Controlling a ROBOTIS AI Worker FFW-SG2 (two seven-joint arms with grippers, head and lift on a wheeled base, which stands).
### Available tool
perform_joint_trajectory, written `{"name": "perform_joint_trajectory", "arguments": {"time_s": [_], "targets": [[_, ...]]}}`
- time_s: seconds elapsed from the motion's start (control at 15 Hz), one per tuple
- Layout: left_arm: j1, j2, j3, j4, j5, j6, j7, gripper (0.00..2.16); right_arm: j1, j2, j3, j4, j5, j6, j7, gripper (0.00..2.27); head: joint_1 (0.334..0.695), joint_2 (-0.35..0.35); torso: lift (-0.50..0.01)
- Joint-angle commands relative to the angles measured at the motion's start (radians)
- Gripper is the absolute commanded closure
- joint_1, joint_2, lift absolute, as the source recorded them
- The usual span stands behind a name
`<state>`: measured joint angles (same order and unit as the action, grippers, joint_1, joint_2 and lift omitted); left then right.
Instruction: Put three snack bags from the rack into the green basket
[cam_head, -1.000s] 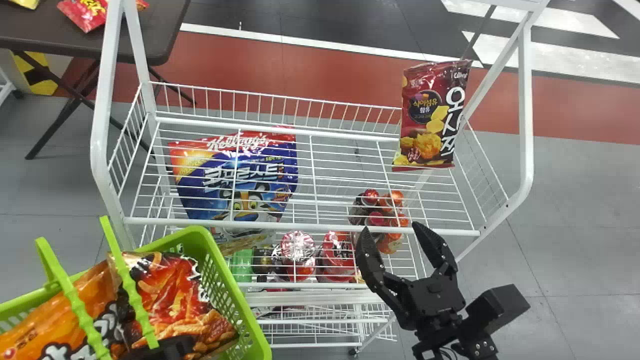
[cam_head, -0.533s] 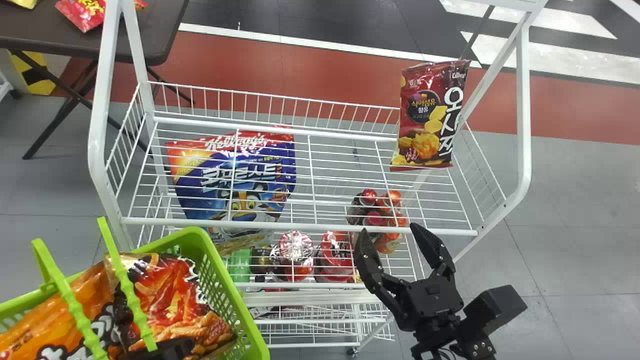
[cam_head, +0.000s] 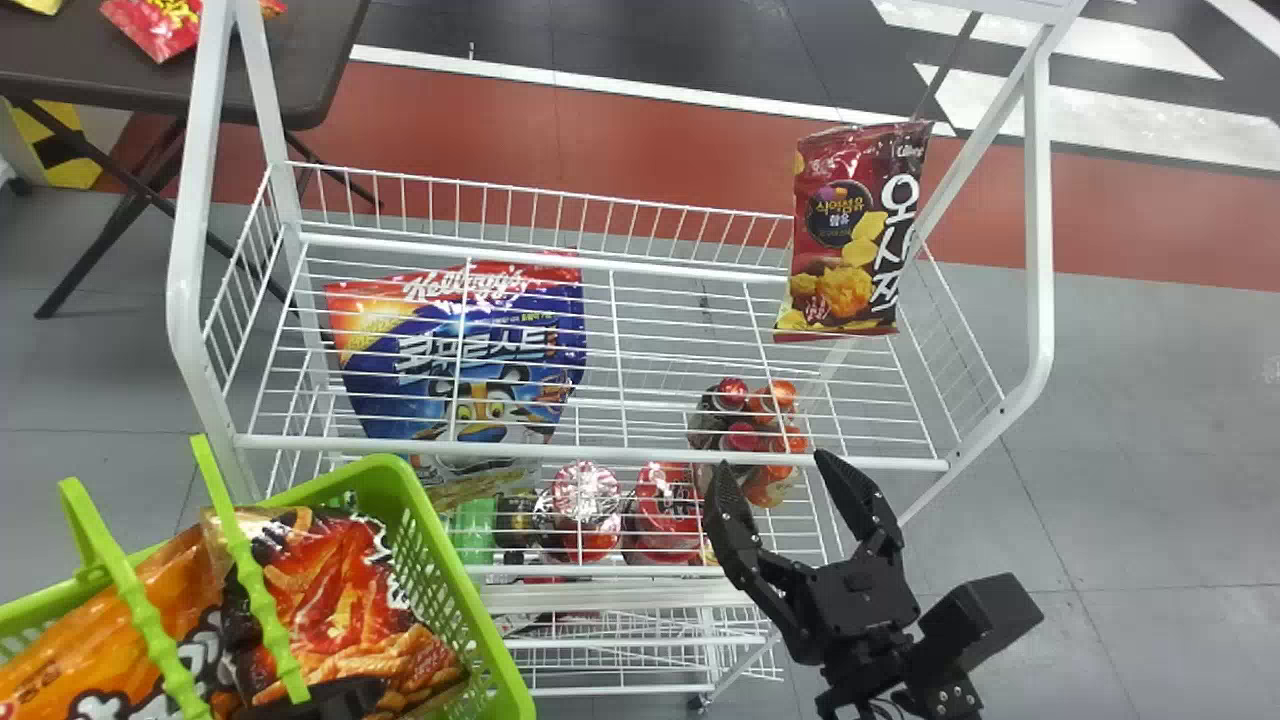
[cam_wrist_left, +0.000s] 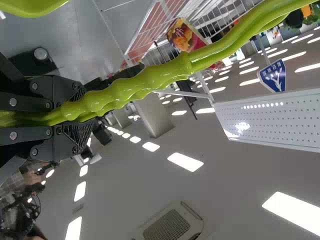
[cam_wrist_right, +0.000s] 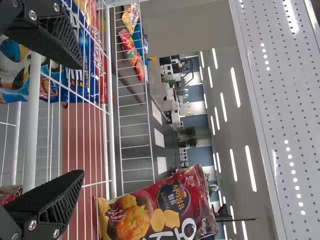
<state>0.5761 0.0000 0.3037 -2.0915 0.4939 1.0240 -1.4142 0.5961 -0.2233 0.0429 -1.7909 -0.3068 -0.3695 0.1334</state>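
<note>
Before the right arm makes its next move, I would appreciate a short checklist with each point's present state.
1. Right gripper open and empty: ok.
2. Left gripper closed on the basket handle: ok.
3. Dark red snack bag on the upper shelf, front uncovered: ok.
4. Right gripper lined up at that bag: not ok; it is by the front rail and touches no bag.
5. Orange bag and red-and-black bag inside the green basket: ok.
6. Enough room there for another bag: cannot tell; the bags hide the bottom.
</note>
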Motion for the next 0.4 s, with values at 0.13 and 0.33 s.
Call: {"name": "perform_joint_trajectory", "arguments": {"time_s": [0.13, 0.33], "targets": [[-0.004, -0.003, 0.000, 0.007, 0.000, 0.000, 0.001, 2.15, -0.004, 0.001, -0.001, 0.011, -0.002, -0.012, 0.000, 0.06, 0.695, -0.253, 0.000], [-0.005, -0.003, 0.000, 0.007, -0.002, 0.000, 0.001, 2.15, -0.007, 0.001, 0.000, 0.022, -0.012, -0.015, 0.000, 0.07, 0.695, -0.255, 0.000]]}}
